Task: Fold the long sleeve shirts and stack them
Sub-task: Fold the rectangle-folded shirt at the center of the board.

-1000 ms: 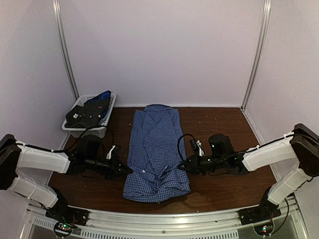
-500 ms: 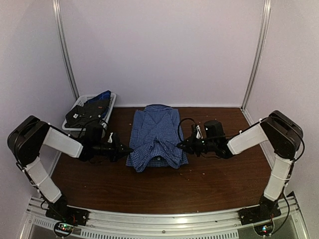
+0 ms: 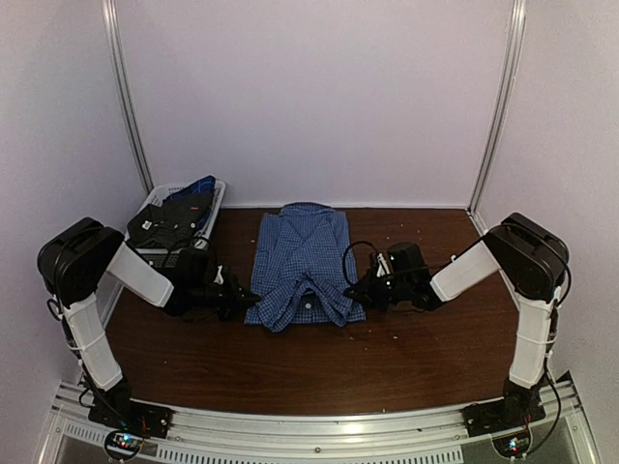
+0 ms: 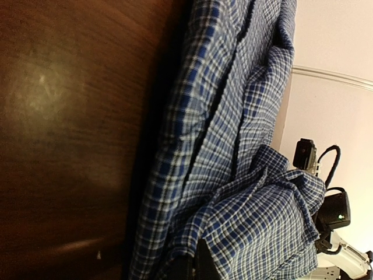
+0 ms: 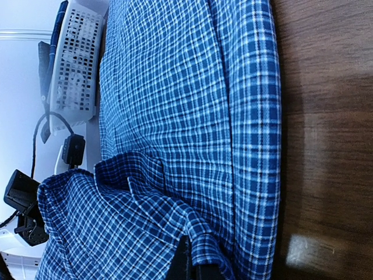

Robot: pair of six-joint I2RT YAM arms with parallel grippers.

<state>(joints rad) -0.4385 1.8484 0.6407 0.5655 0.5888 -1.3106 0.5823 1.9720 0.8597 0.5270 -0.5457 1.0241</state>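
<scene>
Shirt [image 3: 305, 266]: blue-and-white check, lying mid-table on the dark wood table [image 3: 406, 367], collar toward the far wall, near end doubled back onto the body in a rumpled fold.
Left gripper [image 3: 240, 297]: low at the shirt's left edge, fingers pinched together on the turned-up cloth.
Right gripper [image 3: 354, 290]: low at the shirt's right edge, fingers likewise clamped tight on the fold.
Top view only: whole outline of the shirt, both arms bent inward toward it, white lattice basket [image 3: 219, 205] at the far left corner with dark clothes [image 3: 174, 220] and a strip of blue inside.
Left wrist view only: shirt seen edge-on in layered ridges, raised fold bunched over the dark left fingertips [image 4: 201, 265], part of the right arm [image 4: 348, 256] beyond the cloth.
Right wrist view only: rounded, folded side edge of the shirt against bare wood, lifted flap over the right fingertips [image 5: 186, 262], basket lattice seen close behind.
Writing: pale patch on the dark clothes, too small to read.
Hidden or cut off: fingertips of both grippers mostly cropped by the bottom edge of the wrist views; near side of the basket behind the left arm [image 3: 145, 275]; buttons hard to make out.
</scene>
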